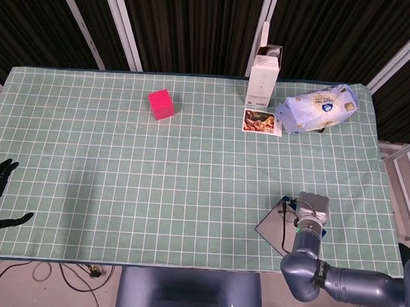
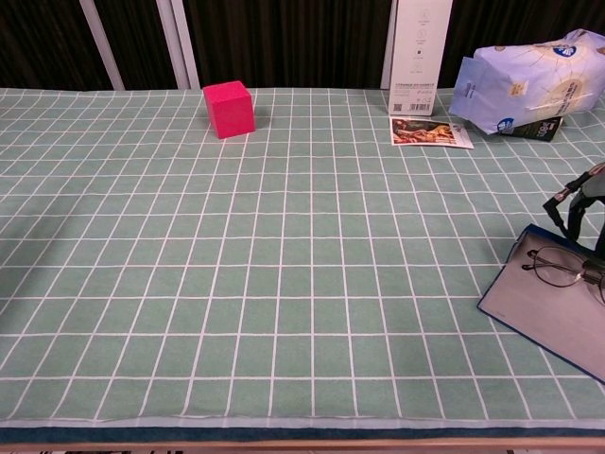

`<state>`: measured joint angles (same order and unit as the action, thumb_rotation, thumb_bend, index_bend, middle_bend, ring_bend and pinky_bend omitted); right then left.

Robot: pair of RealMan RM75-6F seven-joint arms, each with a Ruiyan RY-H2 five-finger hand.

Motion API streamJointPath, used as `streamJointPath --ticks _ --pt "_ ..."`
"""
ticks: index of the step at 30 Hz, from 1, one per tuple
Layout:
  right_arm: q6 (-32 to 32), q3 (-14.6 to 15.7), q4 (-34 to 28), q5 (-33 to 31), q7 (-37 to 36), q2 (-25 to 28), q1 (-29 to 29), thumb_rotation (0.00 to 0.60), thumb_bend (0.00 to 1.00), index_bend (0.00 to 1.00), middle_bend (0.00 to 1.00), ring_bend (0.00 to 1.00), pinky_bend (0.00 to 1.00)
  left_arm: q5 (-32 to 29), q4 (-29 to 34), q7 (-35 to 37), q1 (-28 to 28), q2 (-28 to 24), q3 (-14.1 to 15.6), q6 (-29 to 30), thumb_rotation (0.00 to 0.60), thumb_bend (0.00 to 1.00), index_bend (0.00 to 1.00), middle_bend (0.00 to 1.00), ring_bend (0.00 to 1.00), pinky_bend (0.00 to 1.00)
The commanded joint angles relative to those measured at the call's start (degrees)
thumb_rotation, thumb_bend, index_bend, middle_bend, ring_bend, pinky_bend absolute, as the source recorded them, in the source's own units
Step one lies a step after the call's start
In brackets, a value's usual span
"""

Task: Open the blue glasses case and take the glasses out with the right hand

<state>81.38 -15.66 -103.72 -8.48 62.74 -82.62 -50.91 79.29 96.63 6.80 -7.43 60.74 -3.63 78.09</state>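
I see even, bright overhead light on the worktop [image 1: 190, 166], soft faint shadows, sharp focus, dark backdrop.

Pink cube [image 1: 161, 104] — white carton [image 1: 263, 77], card [image 1: 262, 121], bag [image 1: 317, 107].

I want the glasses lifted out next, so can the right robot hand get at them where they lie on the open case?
Probably yes. The glasses lie uncovered on the grey inside of the open case, and the right robot hand hangs right over that spot with nothing between them.
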Motion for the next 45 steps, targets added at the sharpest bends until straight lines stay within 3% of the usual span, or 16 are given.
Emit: streamJointPath --ticks 1,14,45 --pt "-0.1 -0.1 0.1 -0.3 0.2 -0.1 0.1 0.600 0.40 0.35 0.95 1.00 0.93 0.0 0.0 0.0 0.0 0.0 0.0 0.0 0.600 0.00 0.00 0.00 0.00 0.00" --pt "-0.2 -0.6 0.5 -0.4 1.0 -0.2 0.9 0.600 0.51 0.41 0.95 1.00 0.93 -0.1 0.1 0.0 0.1 0.0 0.0 0.1 0.600 0.00 0.00 0.00 0.00 0.00" --pt "0.1 0.0 -1.6 0.8 1.5 -0.4 2.3 0.600 0.50 0.40 0.94 1.00 0.93 -0.2 0.4 0.5 0.2 -0.2 0.0 0.1 0.600 0.00 0.00 0.00 0.00 0.00"
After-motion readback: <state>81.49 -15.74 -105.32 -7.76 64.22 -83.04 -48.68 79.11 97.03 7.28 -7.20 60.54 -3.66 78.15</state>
